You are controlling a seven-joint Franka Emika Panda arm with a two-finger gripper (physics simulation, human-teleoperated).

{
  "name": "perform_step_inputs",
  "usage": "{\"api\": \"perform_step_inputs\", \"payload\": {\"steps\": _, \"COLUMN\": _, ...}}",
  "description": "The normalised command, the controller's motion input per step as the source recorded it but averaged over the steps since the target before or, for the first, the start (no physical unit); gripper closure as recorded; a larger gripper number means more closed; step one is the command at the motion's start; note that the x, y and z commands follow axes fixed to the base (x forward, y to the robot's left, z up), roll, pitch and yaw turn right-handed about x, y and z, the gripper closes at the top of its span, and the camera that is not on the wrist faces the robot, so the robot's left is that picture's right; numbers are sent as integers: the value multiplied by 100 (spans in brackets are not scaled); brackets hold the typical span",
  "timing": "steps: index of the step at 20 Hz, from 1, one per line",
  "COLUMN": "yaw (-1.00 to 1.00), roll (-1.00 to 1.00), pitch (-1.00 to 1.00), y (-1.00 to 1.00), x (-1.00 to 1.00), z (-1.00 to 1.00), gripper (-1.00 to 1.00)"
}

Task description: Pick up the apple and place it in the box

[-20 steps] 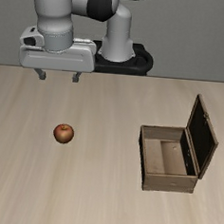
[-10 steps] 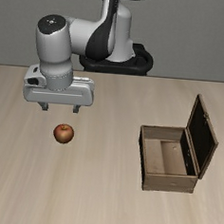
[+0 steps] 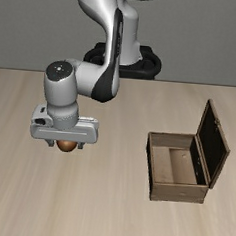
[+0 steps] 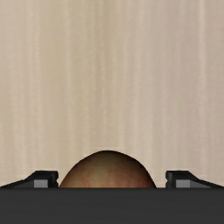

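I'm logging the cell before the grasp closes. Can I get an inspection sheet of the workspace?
Surface: light wooden tabletop, flat.
Job's things: round red-brown apple on the tabletop; open dark wooden box, lid raised, toward the exterior view's right.
Clutter: nothing seen.
Grippers: end effector open, fingers straddling the apple with gaps either side.
Cables: nothing seen.
Surroundings: grey wall; black robot base.

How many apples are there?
1. The apple lies on the table under the open gripper, to the exterior view's left of the open box.
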Motion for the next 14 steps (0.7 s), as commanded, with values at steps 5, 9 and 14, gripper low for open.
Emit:
{"api": "perform_step_inputs", "payload": {"steps": 5, "yaw": 0, "roll": 0, "pitch": 0, "y": 0, "x": 0, "z": 0, "gripper": 100}}
{"api": "perform_step_inputs", "payload": {"steps": 9, "yaw": 0, "roll": 0, "pitch": 0, "y": 0, "x": 0, "z": 25, "gripper": 100}}
{"api": "perform_step_inputs", "payload": {"steps": 14, "yaw": 0, "roll": 0, "pitch": 0, "y": 0, "x": 0, "z": 40, "gripper": 100}}
